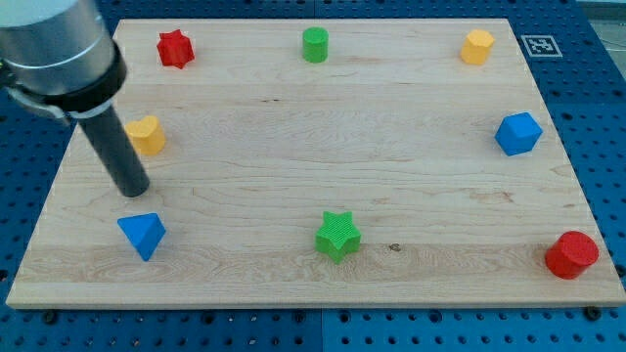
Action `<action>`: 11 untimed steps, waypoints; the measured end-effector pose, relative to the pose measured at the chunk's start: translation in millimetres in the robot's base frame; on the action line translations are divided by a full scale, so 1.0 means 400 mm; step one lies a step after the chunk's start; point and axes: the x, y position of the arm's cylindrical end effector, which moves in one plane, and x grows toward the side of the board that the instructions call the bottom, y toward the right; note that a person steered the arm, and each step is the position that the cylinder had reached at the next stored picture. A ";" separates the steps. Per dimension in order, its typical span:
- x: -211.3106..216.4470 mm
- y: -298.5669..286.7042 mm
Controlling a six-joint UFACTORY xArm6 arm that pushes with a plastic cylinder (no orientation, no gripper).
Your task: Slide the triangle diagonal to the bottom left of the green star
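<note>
A blue triangle [143, 234] lies near the board's bottom left. A green star [338, 235] lies at the bottom middle, well to the triangle's right at about the same height. My tip [134, 193] stands just above the triangle, slightly to its left, with a small gap between them. The rod rises up and to the left from the tip.
A yellow block [146, 134] sits right of the rod. A red star [175, 48], green cylinder [315, 45] and yellow block [477, 46] line the top. A blue block [517, 133] and red block [571, 255] are at the right. The wooden board [293, 147] has edges all around.
</note>
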 end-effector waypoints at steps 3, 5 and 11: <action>0.137 0.101; 0.101 0.193; 0.201 0.229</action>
